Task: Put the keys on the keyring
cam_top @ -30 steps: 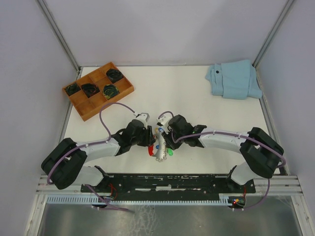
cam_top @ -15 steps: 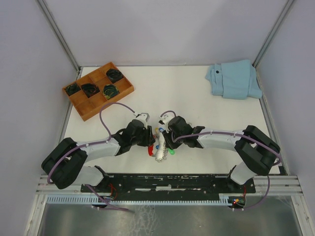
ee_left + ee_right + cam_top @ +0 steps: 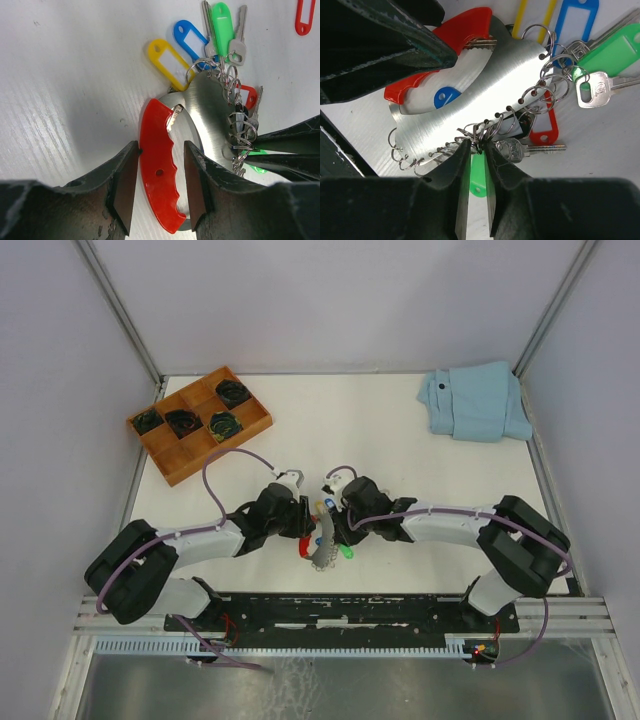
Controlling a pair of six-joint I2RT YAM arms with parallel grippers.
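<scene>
The keyring (image 3: pixel 320 545) lies between both arms, a brushed metal plate (image 3: pixel 212 120) with a red curved band (image 3: pixel 159 170) and small rings along its edge. My left gripper (image 3: pixel 160 185) is part open around that red band, one pad on each side. Yellow (image 3: pixel 167 62) and blue (image 3: pixel 192 40) tags fan out beyond it. Silver keys with a green tag (image 3: pixel 615 47) and a red tag (image 3: pixel 543 127) hang on the rings. My right gripper (image 3: pixel 477 146) is nearly shut above another green tag (image 3: pixel 478 180), with its tips at a bunch of small rings (image 3: pixel 485 131).
A wooden tray (image 3: pixel 200 423) with dark coiled items stands at the back left. At the back right lies a folded light-blue cloth (image 3: pixel 475 402). A loose red tag (image 3: pixel 304 17) rests on the white table beyond the keyring.
The right gripper has stayed at the keyring's ring edge and its jaws have narrowed above the green tag. The left gripper still stands part open around the red band.
</scene>
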